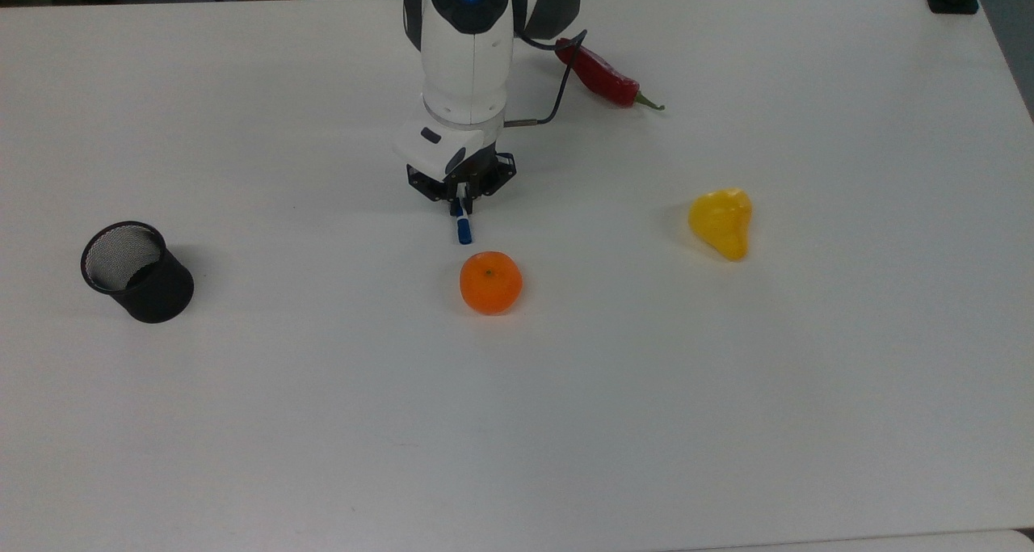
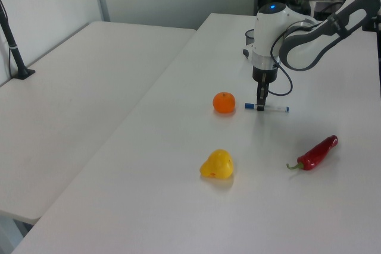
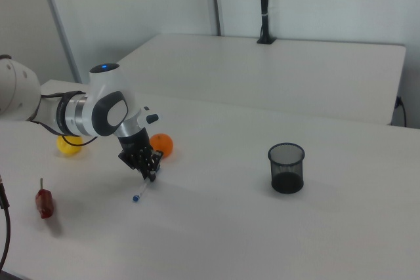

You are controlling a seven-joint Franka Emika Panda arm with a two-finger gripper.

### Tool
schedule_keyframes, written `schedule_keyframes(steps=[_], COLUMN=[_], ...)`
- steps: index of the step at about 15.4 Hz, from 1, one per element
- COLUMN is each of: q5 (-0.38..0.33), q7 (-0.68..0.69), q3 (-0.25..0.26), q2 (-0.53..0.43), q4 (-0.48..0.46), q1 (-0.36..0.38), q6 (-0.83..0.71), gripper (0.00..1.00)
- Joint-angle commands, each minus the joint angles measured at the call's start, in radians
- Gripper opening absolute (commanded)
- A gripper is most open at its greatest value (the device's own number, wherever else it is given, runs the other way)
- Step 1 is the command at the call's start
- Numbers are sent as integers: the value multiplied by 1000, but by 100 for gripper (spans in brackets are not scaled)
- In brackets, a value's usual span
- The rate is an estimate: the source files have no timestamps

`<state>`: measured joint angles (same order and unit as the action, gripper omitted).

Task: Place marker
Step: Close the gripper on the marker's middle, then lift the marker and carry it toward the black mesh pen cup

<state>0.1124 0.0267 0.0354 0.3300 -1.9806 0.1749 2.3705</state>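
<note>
The marker [image 1: 463, 229] is slim and white with a blue cap, and it lies flat on the white table [image 1: 727, 390] just behind the orange. My gripper [image 1: 460, 203] points straight down over the marker's middle, with its fingers shut on the white barrel. In the left view the marker [image 2: 275, 109] still rests level on the table, sticking out to both sides of the gripper [image 2: 261, 105]. In the right view the gripper [image 3: 151, 174] holds the marker [image 3: 140, 191] near its upper part, with the blue end toward the table's front.
An orange [image 1: 490, 282] sits just in front of the marker. A yellow pear-shaped fruit [image 1: 721, 221] lies to the top view's right and a red chili [image 1: 602, 75] beside the arm. A black mesh cup [image 1: 137, 271] stands at the top view's far left.
</note>
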Motion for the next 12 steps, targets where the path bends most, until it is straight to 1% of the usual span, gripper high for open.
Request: schedule_keyframes(steps=[1,3,7,9,12], q5=[30,30,23,20,10], q7=[-42,-56,-57,-57,-57], q3=[1,1,1,1,3], q2=[-25,-55,-109,-155,-213], q4=[-26,-20,-6,-4,41], q1=[5,-5,-8,-17,-31], q6=[18,7,-91,-132,-236], gripper=[0,0,0,0,0])
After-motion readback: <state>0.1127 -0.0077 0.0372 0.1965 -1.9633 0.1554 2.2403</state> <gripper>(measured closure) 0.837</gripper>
